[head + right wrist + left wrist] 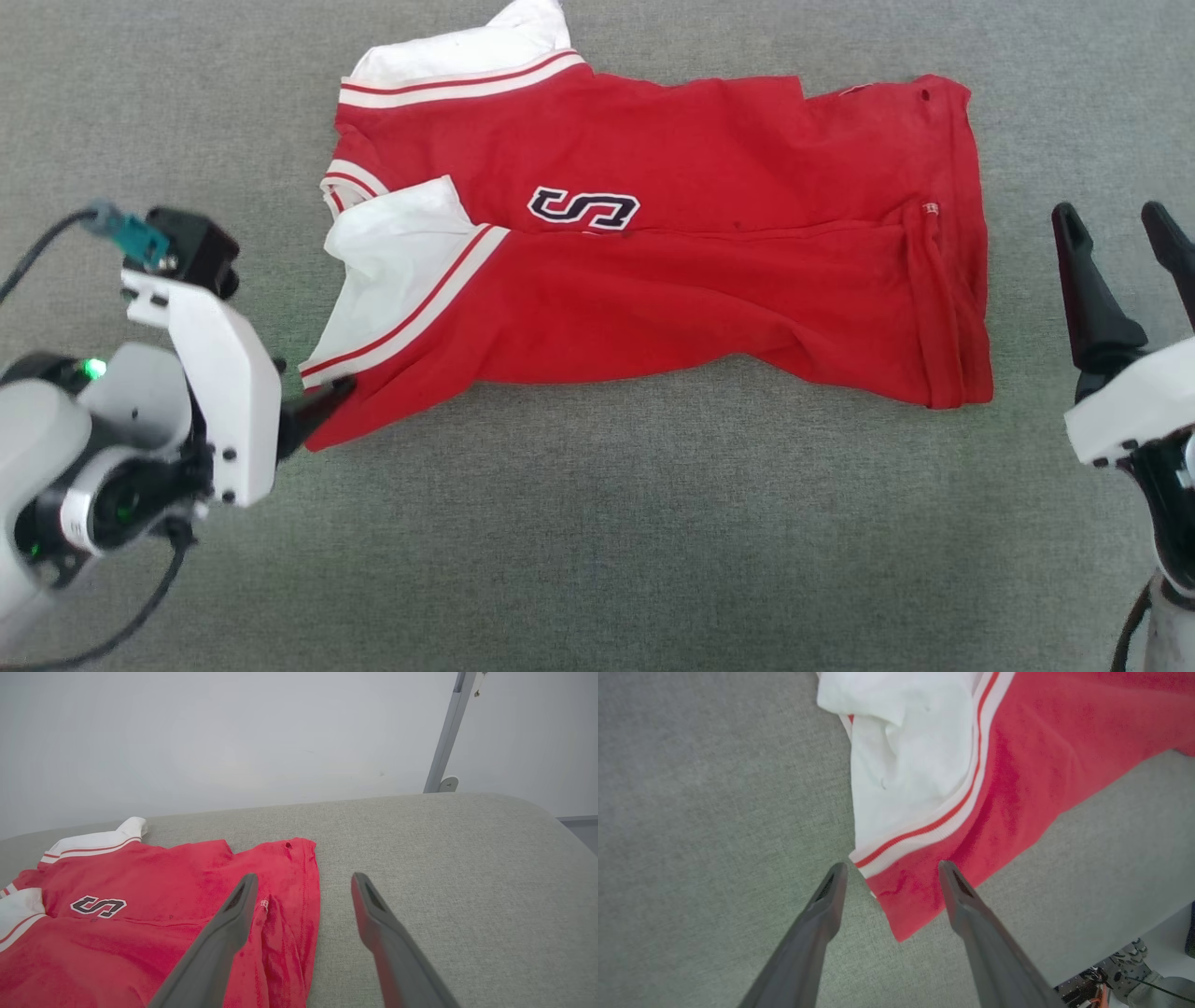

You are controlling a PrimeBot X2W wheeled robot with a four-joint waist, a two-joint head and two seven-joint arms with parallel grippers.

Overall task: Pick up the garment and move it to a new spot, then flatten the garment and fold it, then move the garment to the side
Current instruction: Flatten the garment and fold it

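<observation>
Garment [709, 289]: lying across the grey surface [597, 541] (S badge [583, 208] facing up).
Left gripper [889, 877]: 2 fingers [831, 896] apart, at its striped sleeve corner.
Right gripper [1109, 219]: spread apart, empty, just beside the hem.

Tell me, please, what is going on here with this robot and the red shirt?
A two-armed robot is working on a red garment that lies on a grey fabric surface, with one white sleeve end lying over its front. The left gripper is at the garment's near left corner, its jaws open on either side of that corner and not yet closed on it. The right gripper is beside the garment's right edge, jaws open, holding nothing.
</observation>
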